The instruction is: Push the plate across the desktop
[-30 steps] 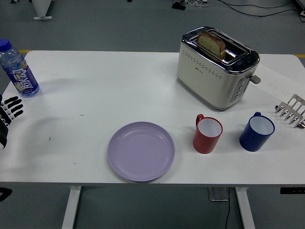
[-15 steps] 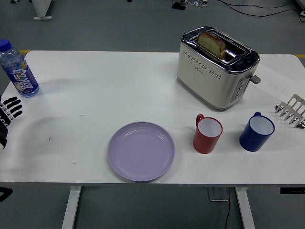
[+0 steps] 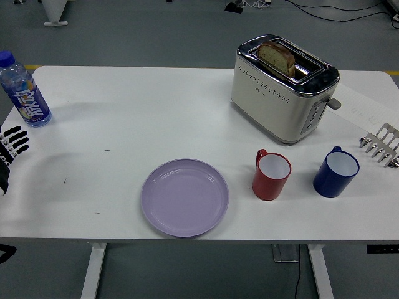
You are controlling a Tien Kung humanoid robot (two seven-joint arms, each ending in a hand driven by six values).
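Note:
A lilac plate (image 3: 184, 197) lies empty near the table's front edge, a little left of centre. My left hand (image 3: 11, 144) rests at the far left edge of the table, its black fingers stretched out and holding nothing, well apart from the plate. At the right edge a silvery metal rack lies on the table, far from the plate; my right hand is out of view.
Right of the plate stand a red mug (image 3: 272, 174) and a blue mug (image 3: 336, 172). Behind them sits a cream toaster (image 3: 283, 90) with a bread slice (image 3: 277, 57) in it. A blue-capped bottle (image 3: 24, 92) stands at the back left of the white table (image 3: 137, 112).

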